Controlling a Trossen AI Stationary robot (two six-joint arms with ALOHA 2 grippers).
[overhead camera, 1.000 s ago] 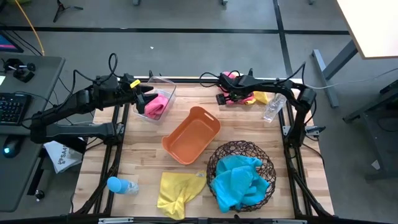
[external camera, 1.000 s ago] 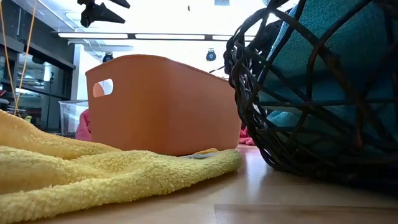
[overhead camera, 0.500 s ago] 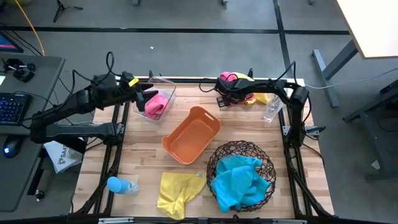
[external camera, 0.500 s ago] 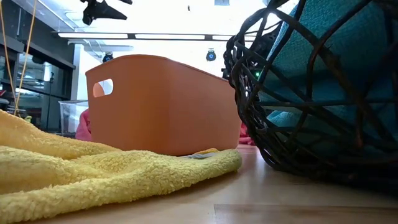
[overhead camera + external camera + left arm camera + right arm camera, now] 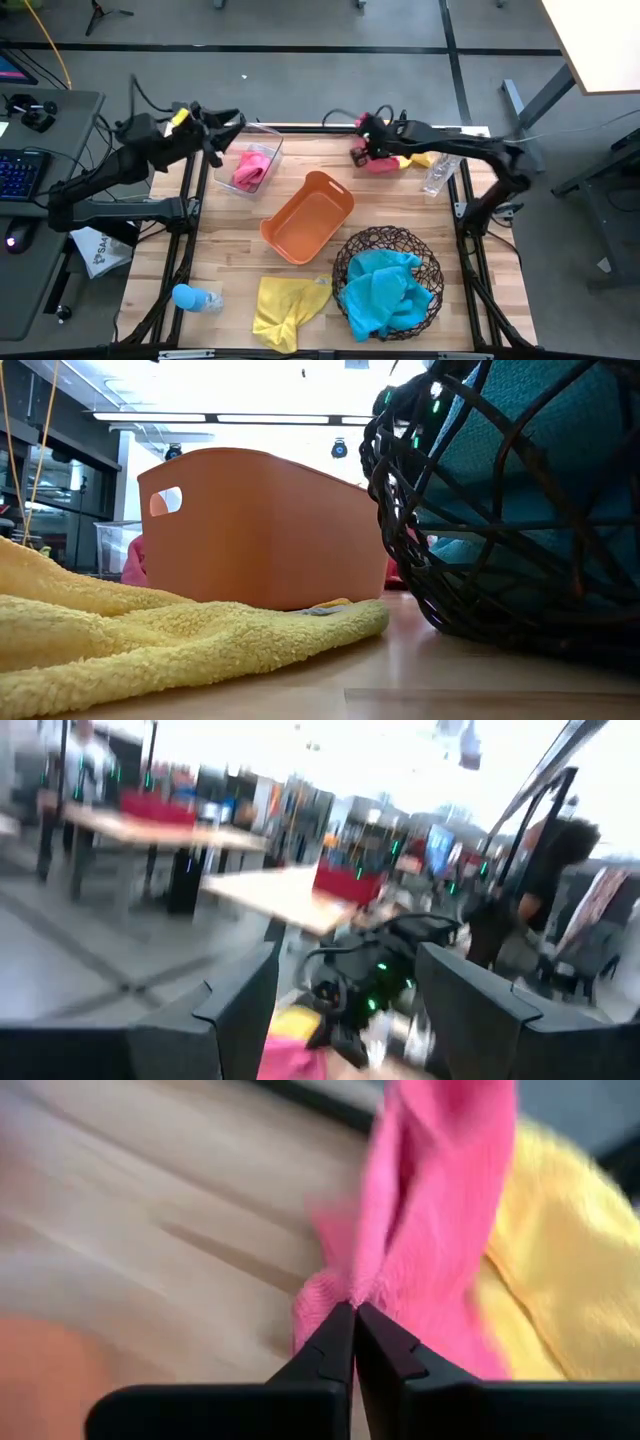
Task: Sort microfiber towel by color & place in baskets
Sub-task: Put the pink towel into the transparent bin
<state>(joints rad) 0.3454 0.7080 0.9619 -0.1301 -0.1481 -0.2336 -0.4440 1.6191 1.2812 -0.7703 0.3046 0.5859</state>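
My right gripper [image 5: 363,152] is at the far edge of the table, shut on a pink microfiber towel [image 5: 382,165]. That towel lies bunched beside a yellow one [image 5: 421,158]. My left gripper [image 5: 226,124] is raised at the far left, beyond the clear bin [image 5: 268,150], and stands open [image 5: 340,1010] with nothing between its fingers. Another pink towel [image 5: 246,171] lies in the bin. Mid-table is the orange tub [image 5: 308,217]. The round wire basket [image 5: 352,262] at the near right holds blue towels [image 5: 385,290]. A second yellow towel [image 5: 284,306] lies near the front edge. My right gripper pinches a raised fold of the pink towel [image 5: 352,1292] between its two fingertips [image 5: 335,1342]. The fingers slant down at it from the table's right. The rest of the towel spreads beyond the fingers, against the yellow towel [image 5: 565,1285].
A clear plastic bottle [image 5: 439,173] lies at the far right, just right of the two towels. A blue-capped bottle [image 5: 194,297] lies at the near left. In the low view the orange tub [image 5: 260,525] and the wire basket [image 5: 500,510] hide the far end of the table.
My right gripper has shut on the pink towel at the far edge, and the towel is gathered closer to it. My left gripper has risen from over the clear bin, gone toward the far left corner and tipped up to look level into the room.
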